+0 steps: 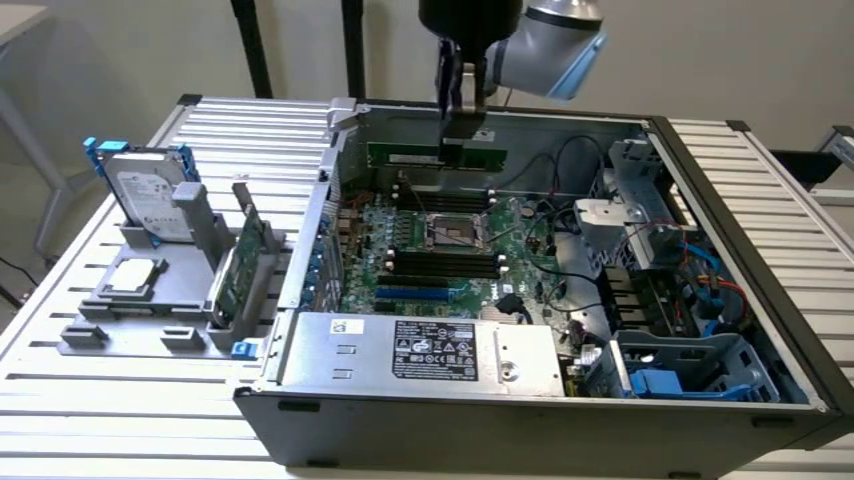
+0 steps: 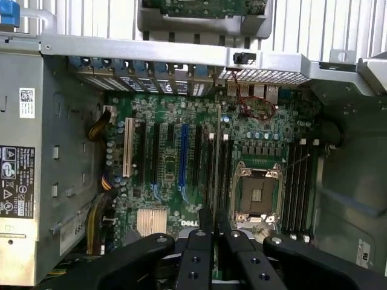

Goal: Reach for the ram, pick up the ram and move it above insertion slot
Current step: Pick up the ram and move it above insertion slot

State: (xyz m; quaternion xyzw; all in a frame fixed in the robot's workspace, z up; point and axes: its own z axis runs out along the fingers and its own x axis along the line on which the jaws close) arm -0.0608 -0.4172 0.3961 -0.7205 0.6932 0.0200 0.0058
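My gripper (image 1: pixel 461 138) hangs from above over the far part of the open computer case (image 1: pixel 534 425). It is shut on the ram (image 1: pixel 441 155), a long thin green stick held level above the motherboard (image 1: pixel 441 250). In the wrist view the two fingertips (image 2: pixel 204 219) stand close together, and the ram (image 2: pixel 216 157) runs edge-on as a thin line between them. Below it lie long black memory slots (image 2: pixel 225 169) beside the CPU socket (image 2: pixel 257 194). The same black slots (image 1: pixel 447 263) lie just nearer than the socket (image 1: pixel 454 230) in the exterior view.
A silver hard drive (image 1: pixel 144 200) and a wider green expansion card (image 1: pixel 240 265) stand in a grey holder at the exterior view's left. The power supply (image 1: pixel 427 350) fills the case's near side. A blue drive cage (image 1: pixel 681 378) and cables (image 1: pixel 574 215) sit on the right.
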